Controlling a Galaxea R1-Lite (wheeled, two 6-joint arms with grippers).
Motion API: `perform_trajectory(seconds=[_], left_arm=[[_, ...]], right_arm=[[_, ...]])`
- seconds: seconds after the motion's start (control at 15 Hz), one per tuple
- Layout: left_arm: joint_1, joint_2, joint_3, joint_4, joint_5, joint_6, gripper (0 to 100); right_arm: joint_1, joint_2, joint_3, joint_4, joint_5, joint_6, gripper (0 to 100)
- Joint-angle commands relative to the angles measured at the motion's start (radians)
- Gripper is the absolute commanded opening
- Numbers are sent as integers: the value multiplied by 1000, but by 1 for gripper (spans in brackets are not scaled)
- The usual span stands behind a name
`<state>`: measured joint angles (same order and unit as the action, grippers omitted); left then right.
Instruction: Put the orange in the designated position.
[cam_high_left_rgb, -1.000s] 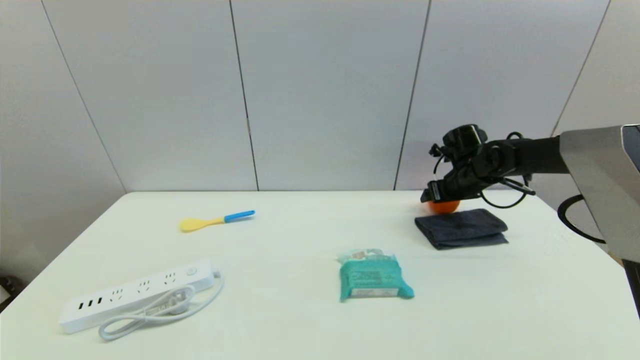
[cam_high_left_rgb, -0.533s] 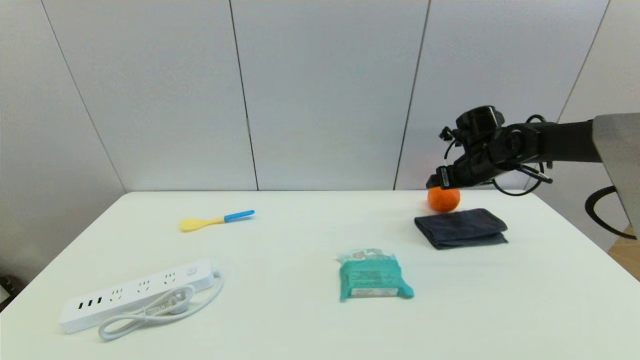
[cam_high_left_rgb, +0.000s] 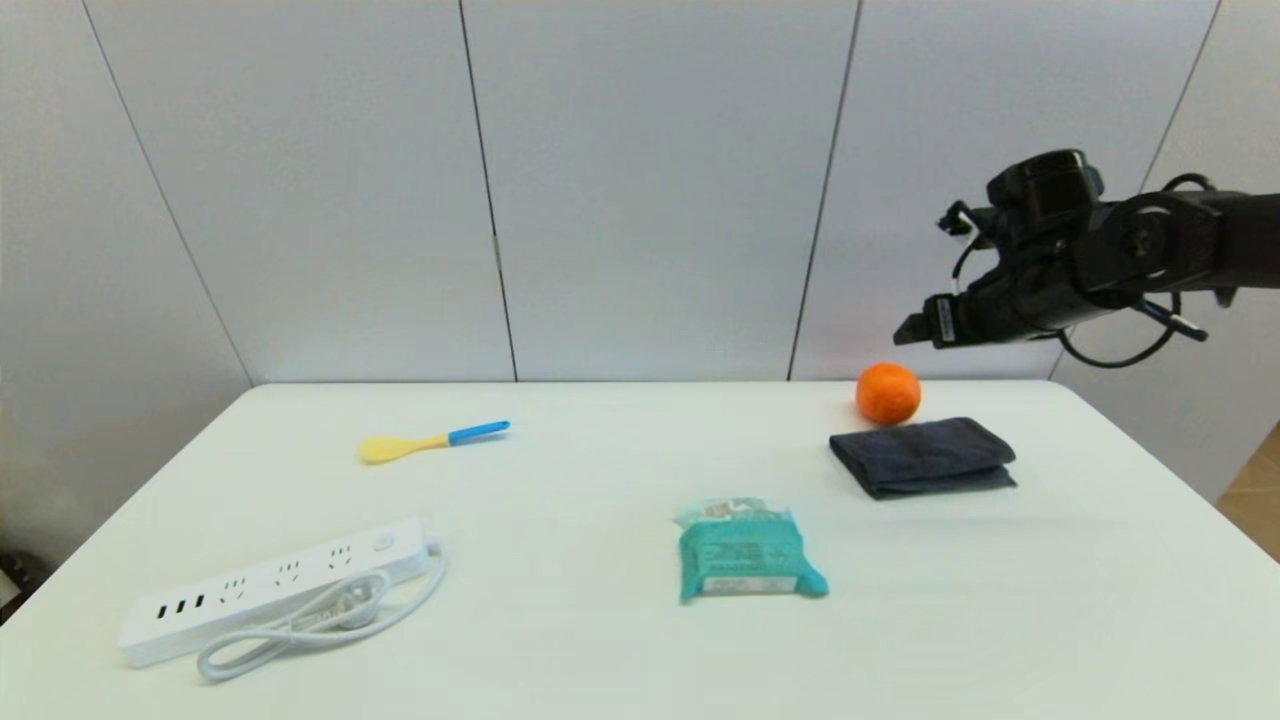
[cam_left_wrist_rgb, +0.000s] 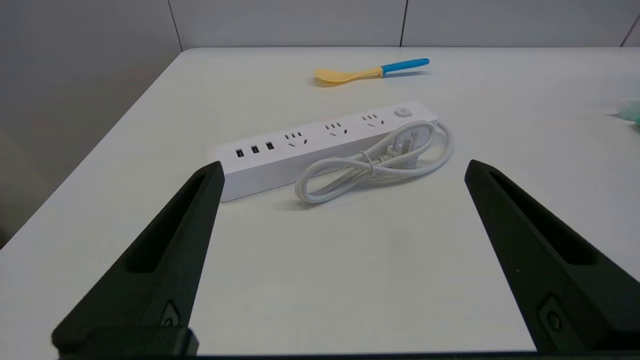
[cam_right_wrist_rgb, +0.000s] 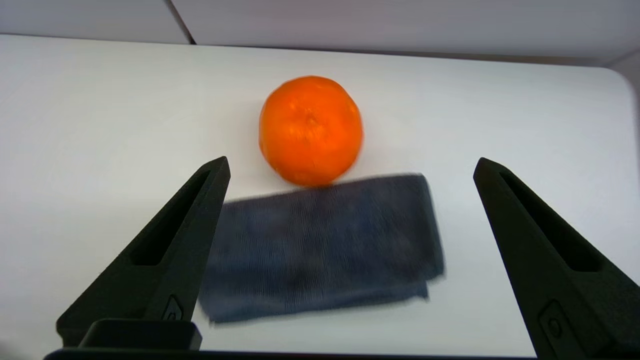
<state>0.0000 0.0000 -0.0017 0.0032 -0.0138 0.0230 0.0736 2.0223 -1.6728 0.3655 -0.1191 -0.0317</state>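
Observation:
The orange (cam_high_left_rgb: 888, 393) rests on the white tabletop at the far right, just behind a folded dark grey cloth (cam_high_left_rgb: 922, 457). It stands free, touched by nothing. My right gripper (cam_high_left_rgb: 925, 328) hangs in the air above and to the right of it, open and empty. In the right wrist view the orange (cam_right_wrist_rgb: 310, 130) lies beyond the cloth (cam_right_wrist_rgb: 322, 247), between and past the spread fingers (cam_right_wrist_rgb: 170, 240). My left gripper (cam_left_wrist_rgb: 345, 167) is open over the near left of the table, out of the head view.
A teal packet (cam_high_left_rgb: 745, 550) lies mid-table. A white power strip (cam_high_left_rgb: 270, 590) with a coiled cord sits near the front left, ahead of the left gripper (cam_left_wrist_rgb: 320, 142). A yellow spoon with a blue handle (cam_high_left_rgb: 432, 441) lies behind it.
The right gripper has let go of the orange and risen up and to the right, away from it. The orange stays on the table behind the cloth.

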Motion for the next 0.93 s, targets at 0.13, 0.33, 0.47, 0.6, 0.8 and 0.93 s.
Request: perform_trajectory(seconds=[0.13,0.33,0.47,0.6,0.8,0.93], left_arm=[[0,0,0,0,0,0,100],[0,0,0,0,0,0,100],[0,0,0,0,0,0,100],[0,0,0,0,0,0,100],[0,0,0,0,0,0,100],[0,0,0,0,0,0,100]], right_arm=[[43,-421,237,4,10,6,100],[48,-606,390,3,10,-5,100],[29,-741,479,9,6,-1,100],[0,-858,530,96,3,-7,100],[-48,-1024,576,268,1,-27,100],[-77,-1148,673,286,1,-31,100]])
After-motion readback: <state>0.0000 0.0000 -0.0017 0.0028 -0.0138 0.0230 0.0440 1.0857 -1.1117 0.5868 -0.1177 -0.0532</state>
